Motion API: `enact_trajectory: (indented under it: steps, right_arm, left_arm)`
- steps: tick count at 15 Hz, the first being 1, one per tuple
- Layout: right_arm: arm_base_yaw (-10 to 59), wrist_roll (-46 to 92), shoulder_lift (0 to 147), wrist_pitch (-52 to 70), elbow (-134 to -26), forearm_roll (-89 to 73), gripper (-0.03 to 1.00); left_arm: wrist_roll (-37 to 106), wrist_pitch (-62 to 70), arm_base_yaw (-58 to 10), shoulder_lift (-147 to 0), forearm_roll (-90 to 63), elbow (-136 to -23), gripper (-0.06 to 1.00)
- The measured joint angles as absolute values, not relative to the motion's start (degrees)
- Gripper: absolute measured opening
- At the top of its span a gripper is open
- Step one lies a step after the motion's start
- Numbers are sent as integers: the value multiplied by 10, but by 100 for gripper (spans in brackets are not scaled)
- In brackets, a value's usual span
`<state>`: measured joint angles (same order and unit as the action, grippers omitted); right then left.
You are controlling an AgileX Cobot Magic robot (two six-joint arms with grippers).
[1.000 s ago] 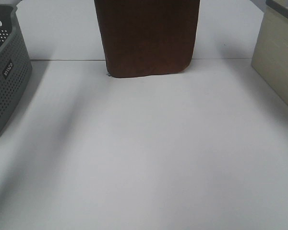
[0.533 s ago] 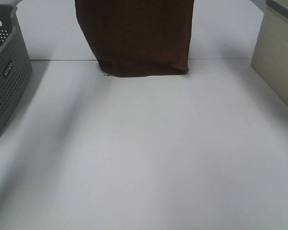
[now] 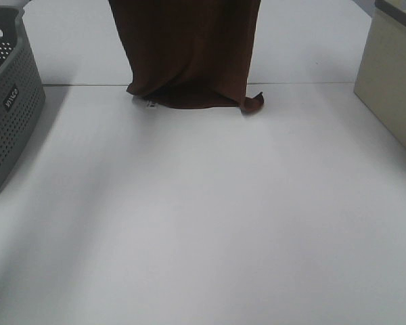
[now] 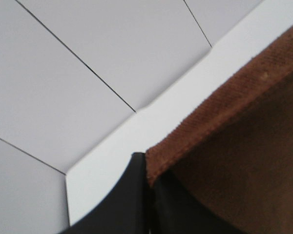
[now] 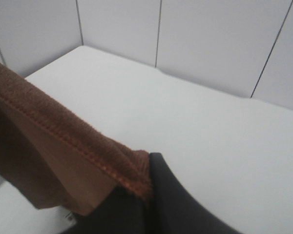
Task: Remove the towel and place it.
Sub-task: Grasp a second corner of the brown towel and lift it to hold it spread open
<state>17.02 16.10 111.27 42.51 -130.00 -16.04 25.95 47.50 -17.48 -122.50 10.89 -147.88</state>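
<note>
while the left gripper (image 4: 149, 175) and right gripper (image 5: 149, 183) each clamp a towel (image 3: 189, 54) corner, it hangs over the white table (image 3: 203, 223), hem crumpled on it. a grey basket (image 3: 10, 108) stands left, a beige box (image 3: 392, 81) right.

The white table (image 3: 203, 223) lies open across its middle; the grey basket (image 3: 10, 115) blocks the left edge; a beige box (image 3: 392, 95) blocks the right; the hanging towel (image 3: 189, 54) bars the far centre.
</note>
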Motion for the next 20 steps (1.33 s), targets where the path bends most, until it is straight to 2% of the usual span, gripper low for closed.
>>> enact_trajectory:
  steps: [3,6,9,10,14,18,20]
  right_arm:
    - [172,161,1076,565,-1300,-183,1]
    - [172,161,1061,678,-1300,-191,1]
    - [171,158,1038,692,-1253,-190,1]
    - [172,157,1002,692,-1189,-201,1]
    - [172,163,892,693,-1013,-213,1]
    - [172,191,800,700,-910,-207,1]
    - [172,195,775,701,-882,-207,1]
  left_arm:
    - [194,654,-176,-1184,85,-1479,0]
    - [130,690,-176,-1150,44,-1446,0]
    - [91,692,-175,-1081,11,-1296,0]
    - [72,692,-176,-1034,0,-1211,0]
    - [102,690,-212,-899,-14,-1024,0]
    - [178,689,-273,-828,-8,-898,0]
    - [180,685,-278,-821,-11,-875,0]
